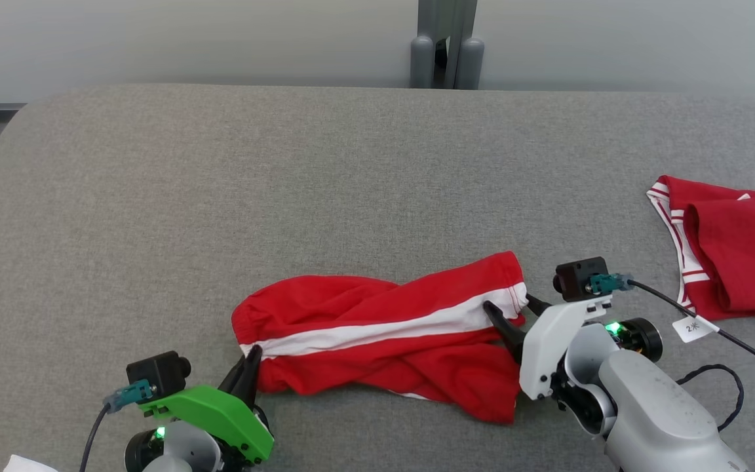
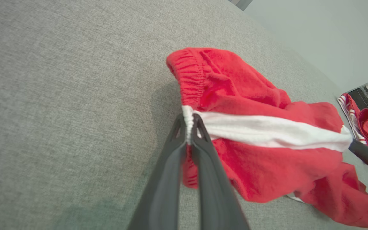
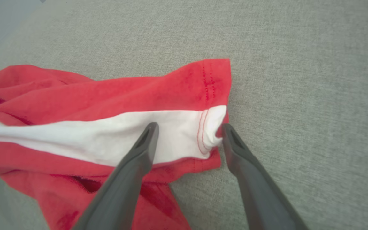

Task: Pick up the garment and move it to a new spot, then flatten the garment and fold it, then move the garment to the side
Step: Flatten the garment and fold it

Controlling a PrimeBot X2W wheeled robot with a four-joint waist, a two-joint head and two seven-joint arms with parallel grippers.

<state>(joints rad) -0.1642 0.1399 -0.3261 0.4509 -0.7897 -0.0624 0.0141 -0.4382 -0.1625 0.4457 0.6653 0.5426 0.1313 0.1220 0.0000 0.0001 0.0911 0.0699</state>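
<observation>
I am working both pincers on the garment [image 1: 384, 334], red shorts with a white side stripe, which are lying bunched on the near middle of the grey padded surface [image 1: 220, 183]. Their long axis is running across in front of me from left to right, tilting a little away from me toward the right end. My left pincer [image 2: 188, 123] is clamping the elastic waistband just where the white stripe meets it, so that end is mine. My right pincer [image 3: 188, 127] is standing wide open at the opposite end and gripping nothing. One finger is hovering over the white stripe and the other is sitting just off the leg hem, above bare surface, so the stitched hem is lying between them. I cannot tell whether either tip is touching cloth. I am judging that the coming move turns on this: the stripe is running straight from one pincer to the other, and my right arm is the nearer one to the loose hem, so it should be closing there. Another red piece [image 1: 731, 255] is lying well apart at the far right.
</observation>
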